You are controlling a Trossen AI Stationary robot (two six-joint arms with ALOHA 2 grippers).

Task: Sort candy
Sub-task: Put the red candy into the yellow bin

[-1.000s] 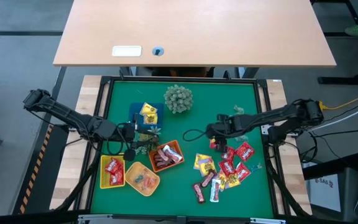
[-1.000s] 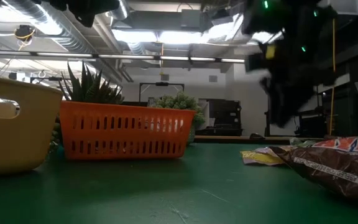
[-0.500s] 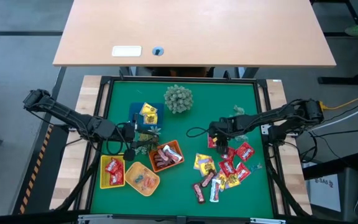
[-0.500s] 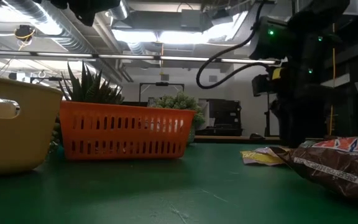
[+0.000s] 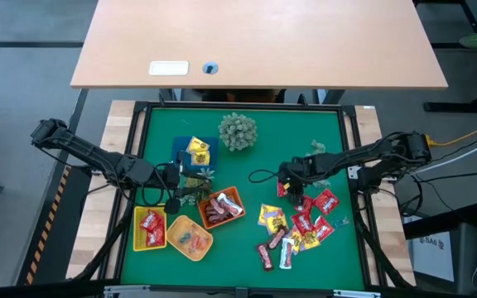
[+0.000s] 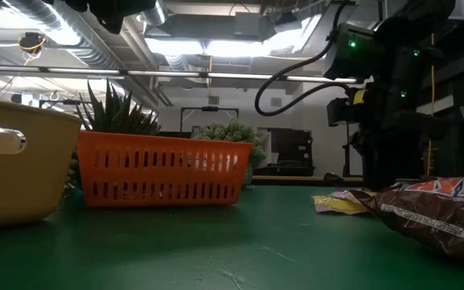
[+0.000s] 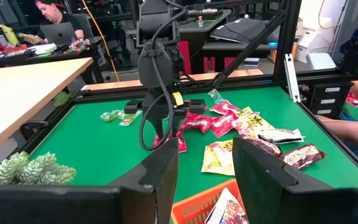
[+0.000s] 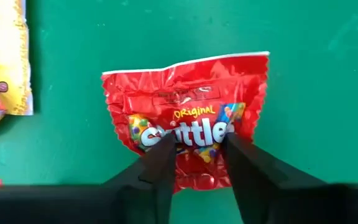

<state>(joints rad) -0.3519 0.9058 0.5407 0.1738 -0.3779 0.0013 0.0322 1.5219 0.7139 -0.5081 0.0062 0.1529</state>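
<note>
Loose candy (image 5: 301, 225) lies in a heap on the green mat's right half: red packets, yellow packets, brown bars. My right gripper (image 5: 289, 187) is open and low over one red Skittles packet (image 8: 185, 121) at the heap's far-left end. The packet lies flat on the mat, and my fingers stand over its middle, one on each side of the printed name. My left gripper (image 7: 204, 165) is open and empty, hovering at the left by the orange tray (image 5: 222, 207). The low view shows a brown bar (image 6: 433, 213) close by. My right gripper comes at the red packet's middle (image 8: 194, 134) from above, pointing down, with its fingertips (image 8: 165, 146) over the wrapper on both sides of the print. The packet lies flat on the mat. I cannot tell whether the fingertips touch it.
The orange tray holds brown bars. A yellow tray (image 5: 150, 228) holds red packets, and a rounder tray (image 5: 190, 238) holds pale pieces. Yellow packets sit on a blue tray (image 5: 195, 153). A spiky plant ball (image 5: 237, 131) stands near the far edge. A dark cable (image 5: 259, 176) loops by my right gripper.
My right gripper has come down toward the red packet and shifted slightly toward the table's near edge; over the last half second it has stayed almost still. The candy has not moved.
</note>
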